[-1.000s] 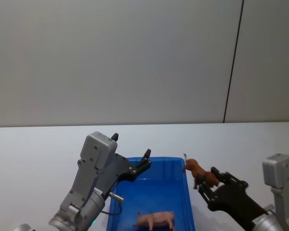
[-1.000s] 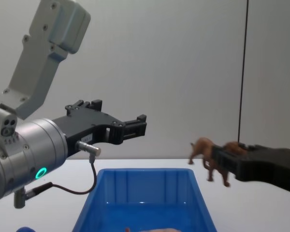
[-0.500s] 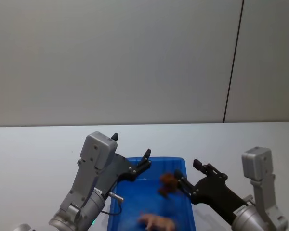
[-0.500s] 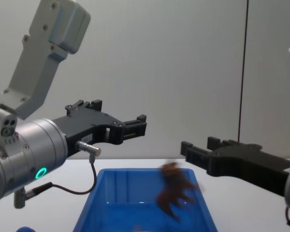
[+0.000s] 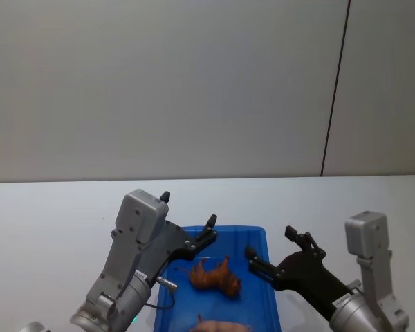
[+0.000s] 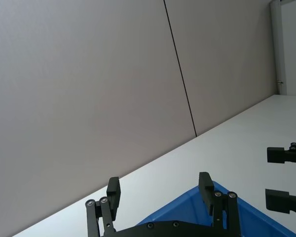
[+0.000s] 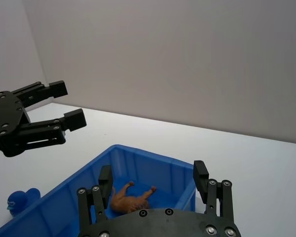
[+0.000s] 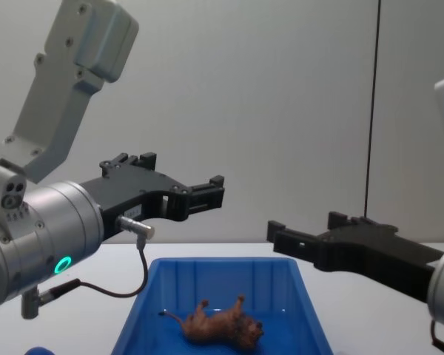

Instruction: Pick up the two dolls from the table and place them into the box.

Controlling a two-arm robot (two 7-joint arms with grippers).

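Lion [image 5: 213, 275] lay on its side on the floor of the box [image 5: 272, 297], legs up. The pink doll [image 5: 221, 324] lay in the box too, near it at the close end. Right end effector [image 5: 268, 242] hovered above the right rim, fingers apart, holding nothing. Left end effector [image 5: 188, 209] hung over the left rim, likewise spread and empty.

Judgement: both dolls are in, so the step is withdrawal. Lift the right arm straight up first, then back over the desk [image 5: 55, 214], keeping the fingers off the rim so the box isn't nudged.
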